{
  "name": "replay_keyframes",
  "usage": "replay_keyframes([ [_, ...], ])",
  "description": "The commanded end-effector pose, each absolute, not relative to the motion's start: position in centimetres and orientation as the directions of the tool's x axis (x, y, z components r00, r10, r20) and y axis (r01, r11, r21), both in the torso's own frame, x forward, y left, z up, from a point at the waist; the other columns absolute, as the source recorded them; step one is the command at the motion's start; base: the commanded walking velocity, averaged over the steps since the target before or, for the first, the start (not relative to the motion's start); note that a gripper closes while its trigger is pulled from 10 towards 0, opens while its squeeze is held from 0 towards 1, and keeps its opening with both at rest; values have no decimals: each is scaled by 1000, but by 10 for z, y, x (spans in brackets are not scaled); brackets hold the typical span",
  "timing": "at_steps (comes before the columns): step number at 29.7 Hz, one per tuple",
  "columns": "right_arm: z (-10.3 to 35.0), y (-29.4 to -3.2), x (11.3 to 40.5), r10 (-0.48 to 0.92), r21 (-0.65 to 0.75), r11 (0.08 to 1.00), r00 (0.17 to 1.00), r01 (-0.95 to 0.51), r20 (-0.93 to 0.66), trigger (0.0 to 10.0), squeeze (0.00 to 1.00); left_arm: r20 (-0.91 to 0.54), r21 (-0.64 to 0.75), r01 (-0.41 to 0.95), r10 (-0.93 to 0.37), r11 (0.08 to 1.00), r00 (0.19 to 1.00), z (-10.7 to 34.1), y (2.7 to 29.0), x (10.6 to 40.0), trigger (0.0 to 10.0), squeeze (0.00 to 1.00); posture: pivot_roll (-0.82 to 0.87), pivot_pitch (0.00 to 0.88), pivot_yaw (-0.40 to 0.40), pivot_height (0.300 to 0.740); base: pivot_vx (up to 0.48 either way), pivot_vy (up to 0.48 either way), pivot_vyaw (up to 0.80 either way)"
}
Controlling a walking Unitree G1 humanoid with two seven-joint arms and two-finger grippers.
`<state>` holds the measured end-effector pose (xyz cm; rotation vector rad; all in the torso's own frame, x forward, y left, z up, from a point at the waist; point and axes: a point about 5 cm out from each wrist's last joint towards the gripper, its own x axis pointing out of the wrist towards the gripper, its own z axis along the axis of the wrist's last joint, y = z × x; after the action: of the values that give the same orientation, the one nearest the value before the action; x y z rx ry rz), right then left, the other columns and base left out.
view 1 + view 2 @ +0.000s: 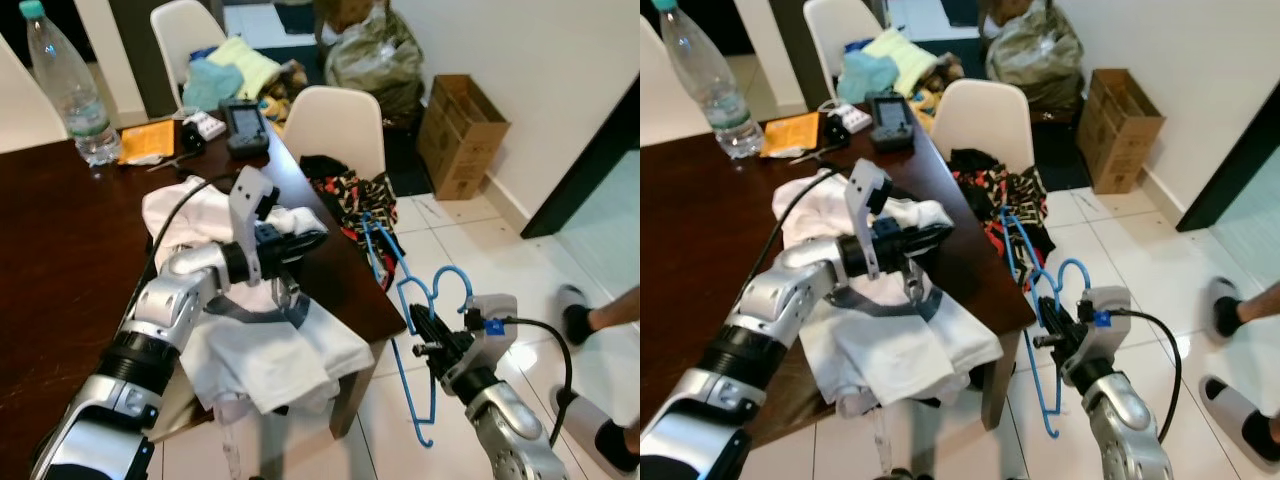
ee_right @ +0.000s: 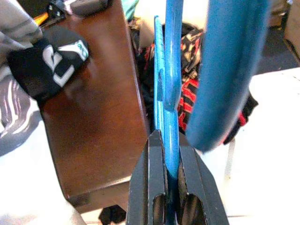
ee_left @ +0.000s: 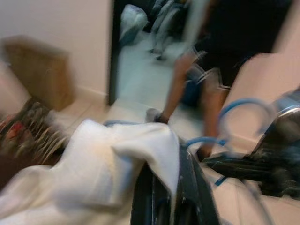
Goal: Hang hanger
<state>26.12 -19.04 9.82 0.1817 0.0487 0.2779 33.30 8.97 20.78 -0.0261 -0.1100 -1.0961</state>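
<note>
A blue plastic hanger (image 1: 450,269) hangs over the tiled floor just off the table's right corner, with my right gripper (image 1: 422,332) shut on its neck below the hook. In the right wrist view the fingers (image 2: 152,159) pinch the blue bar (image 2: 171,61). A white shirt (image 1: 270,355) with a grey collar lies crumpled on the dark wooden table (image 1: 60,240) and droops over its near edge. My left gripper (image 1: 306,243) sits over the shirt's upper part. In the blurred left wrist view, white cloth (image 3: 140,159) runs down between its fingers.
A white chair (image 1: 335,125) piled with patterned clothes (image 1: 350,195) stands beyond the hanger. On the table are a water bottle (image 1: 65,85), an orange packet (image 1: 148,140) and a black device (image 1: 243,125). A cardboard box (image 1: 460,135) stands by the wall. A person's feet (image 1: 590,320) are at right.
</note>
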Motion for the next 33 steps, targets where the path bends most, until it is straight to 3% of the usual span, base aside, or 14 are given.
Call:
replay_keyframes([
  [1,97,-188,259,289,206,938,957,-278,-26,10000,0,61,-6,906,-905,423,422,192,79,323,10000,0,34,174,38,740,0,0,0],
  [6,97,-187,259,288,209,938,957,-277,-25,10000,0,39,-31,909,-908,416,417,181,71,312,10000,0,32,175,41,740,0,0,0],
  [7,97,-187,259,288,215,937,957,-276,-23,10000,0,-27,-50,860,-862,507,506,165,77,317,10000,20,34,182,45,740,0,0,0],
  [8,97,-187,259,288,215,937,957,-276,-23,10000,0,-27,-50,860,-862,507,506,165,77,317,10000,20,34,182,45,740,0,0,0],
  [9,97,-187,259,288,221,935,957,-276,-22,10000,0,-86,-70,805,-808,589,583,151,87,322,10000,1000,36,183,45,740,0,0,0],
  [12,98,-187,259,290,232,932,957,-277,-20,10000,0,-174,-67,726,-724,685,667,142,109,322,10000,1000,41,188,45,740,0,0,0],
  [16,98,-187,259,290,236,931,957,-278,-20,10000,0,-194,-64,724,-720,687,666,149,124,319,10000,1000,40,187,49,740,0,0,0],
  [20,97,-186,259,290,238,931,957,-277,-20,10000,0,-296,14,882,-841,471,454,157,135,298,10000,1000,37,184,49,740,0,0,0],
  [21,97,-186,259,290,238,931,957,-277,-20,10000,0,-296,14,882,-841,471,454,157,135,298,10000,1000,37,184,49,740,0,0,0],
  [23,97,-186,259,289,242,930,957,-276,-19,10000,0,-303,28,931,-885,363,354,175,148,288,10000,1000,38,185,50,740,0,0,0],
  [27,98,-186,259,289,244,930,957,-276,-18,10000,0,-269,43,949,-911,313,312,193,156,283,10000,1000,40,187,49,740,0,0,0],
  [31,98,-187,259,288,245,930,958,-275,-17,10000,0,-120,51,961,-954,271,275,224,156,274,10000,1000,42,188,46,740,0,0,0],
  [32,98,-187,259,286,245,930,958,-274,-17,10000,0,-50,48,947,-946,317,319,232,154,279,10000,361,44,189,44,740,0,0,0],
  [33,99,-188,260,286,245,930,958,-273,-17,10000,0,-7,40,935,-936,352,353,236,152,282,10000,361,45,190,44,740,0,0,0],
])
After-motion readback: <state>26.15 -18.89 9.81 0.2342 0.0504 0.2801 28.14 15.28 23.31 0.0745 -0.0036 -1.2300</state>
